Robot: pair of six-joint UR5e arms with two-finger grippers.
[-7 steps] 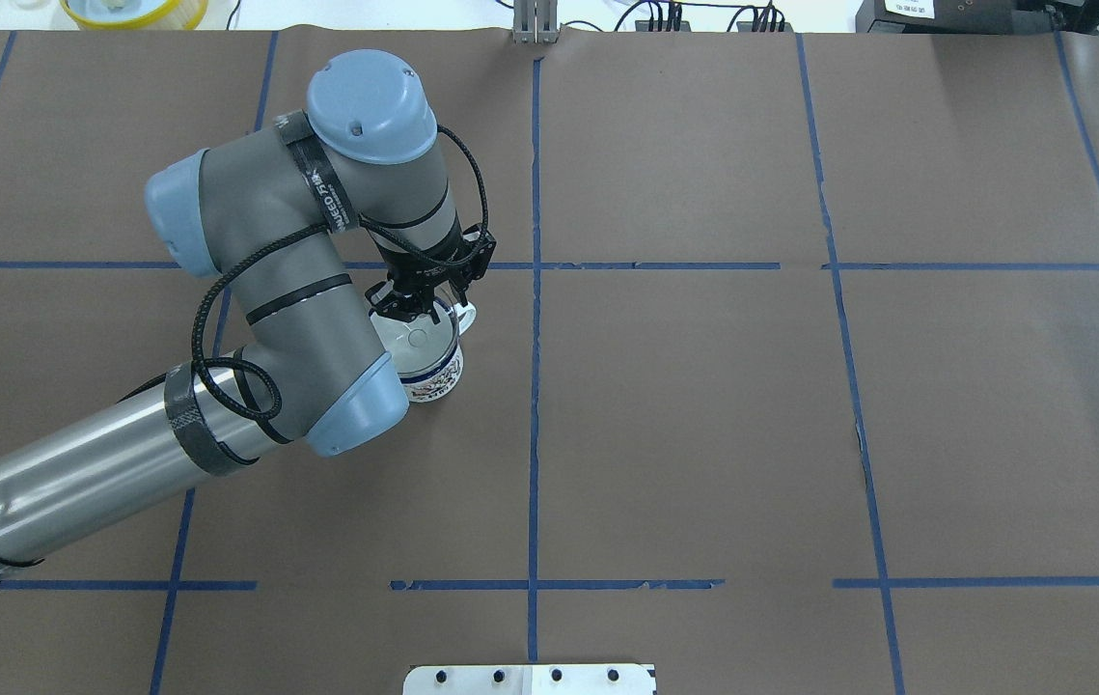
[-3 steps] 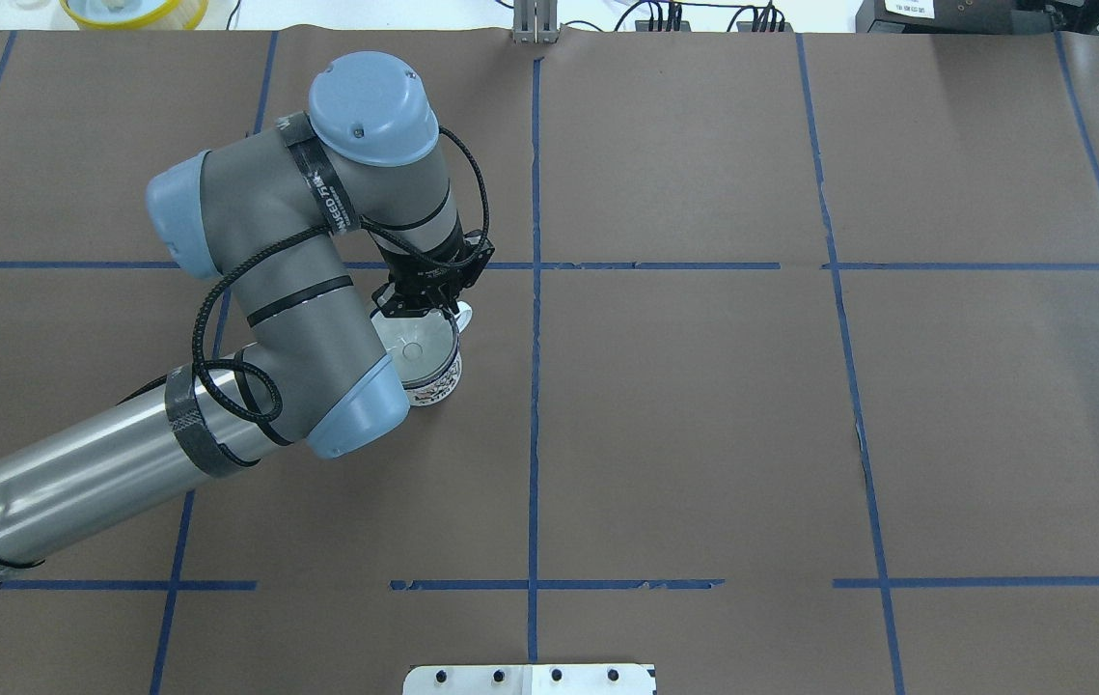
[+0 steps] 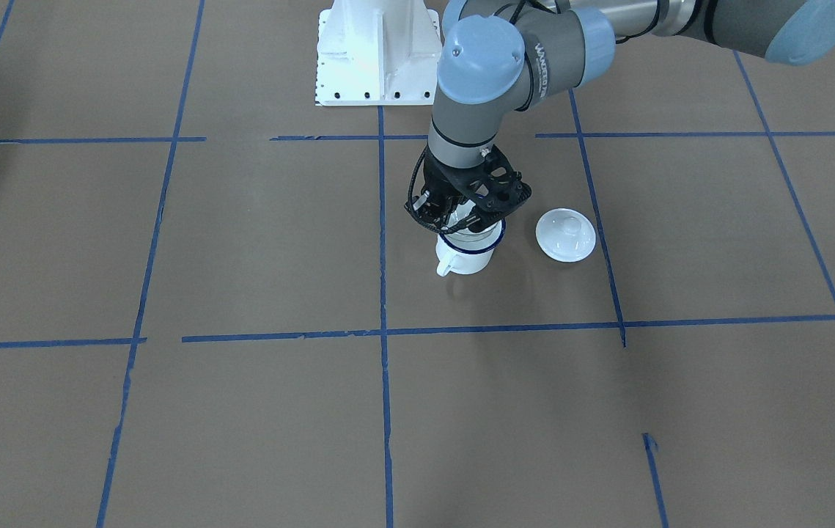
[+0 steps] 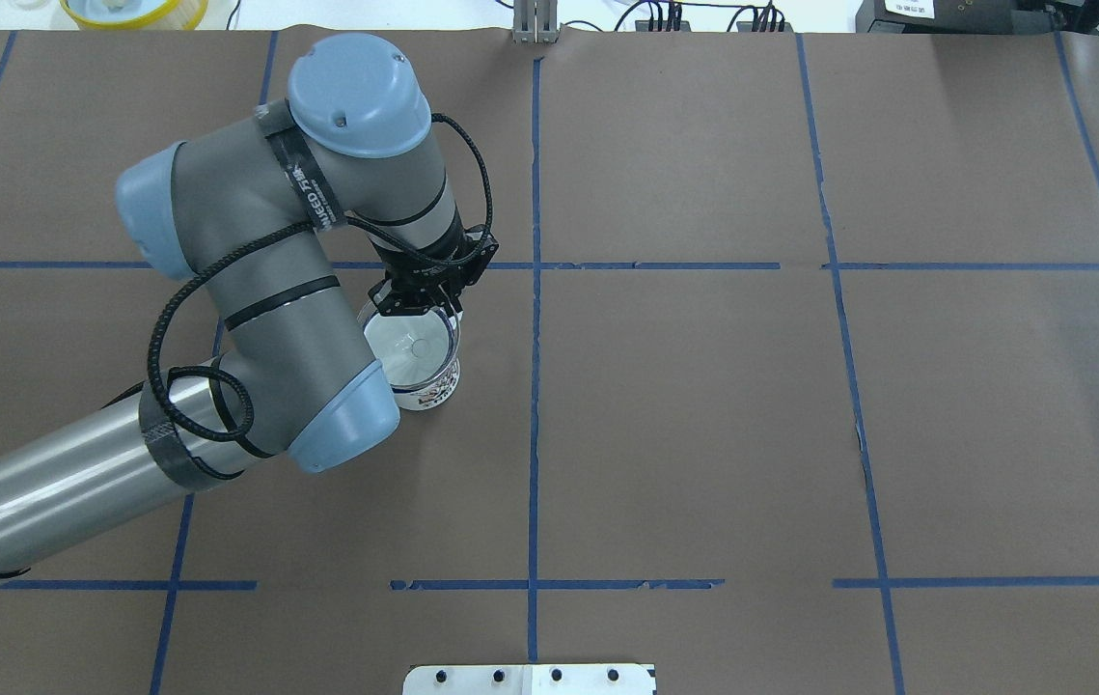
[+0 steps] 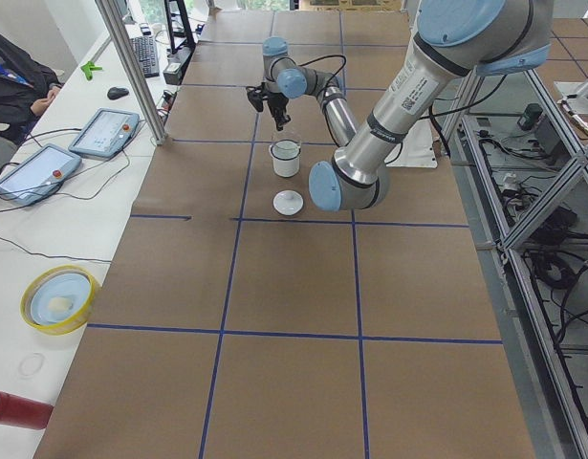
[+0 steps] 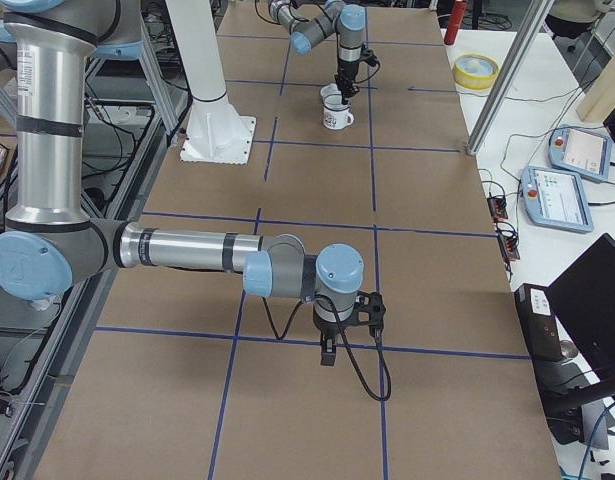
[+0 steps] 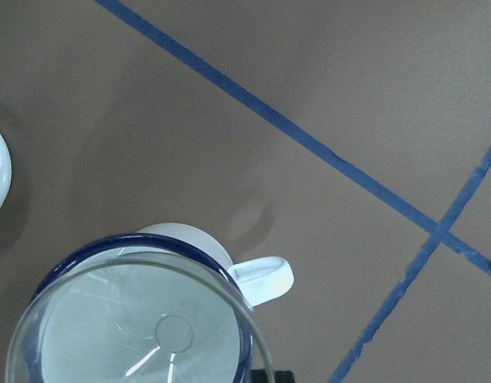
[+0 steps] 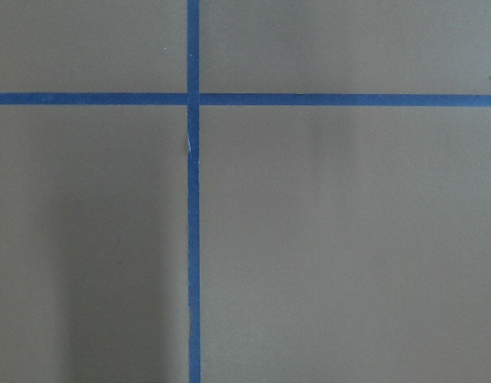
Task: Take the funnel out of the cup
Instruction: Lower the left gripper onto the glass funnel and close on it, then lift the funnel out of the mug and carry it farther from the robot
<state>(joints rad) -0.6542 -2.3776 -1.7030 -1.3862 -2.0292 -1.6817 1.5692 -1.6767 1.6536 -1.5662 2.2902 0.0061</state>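
The cup (image 4: 435, 388) is a white enamel mug with a blue rim and stands on the brown table; it also shows in the front view (image 3: 465, 262). The clear funnel (image 4: 411, 349) sits in its mouth, its rim slightly above and offset from the blue rim in the left wrist view (image 7: 141, 327). My left gripper (image 4: 419, 307) comes straight down and is shut on the funnel's far rim, as the front view (image 3: 459, 218) also shows. The mug's handle (image 7: 265, 279) points away from the arm. My right gripper (image 6: 327, 352) hangs low over bare table far away; it is open.
A white round lid with a knob (image 3: 566, 235) lies on the table right beside the mug, hidden under the arm in the overhead view. The white robot base (image 3: 377, 55) stands behind. A yellow bowl (image 4: 134, 8) sits off the table's far left corner.
My left gripper's fingers closed on the funnel's rim, then the arm rose a little. The funnel looks larger and a little higher over the mug, which stays put.
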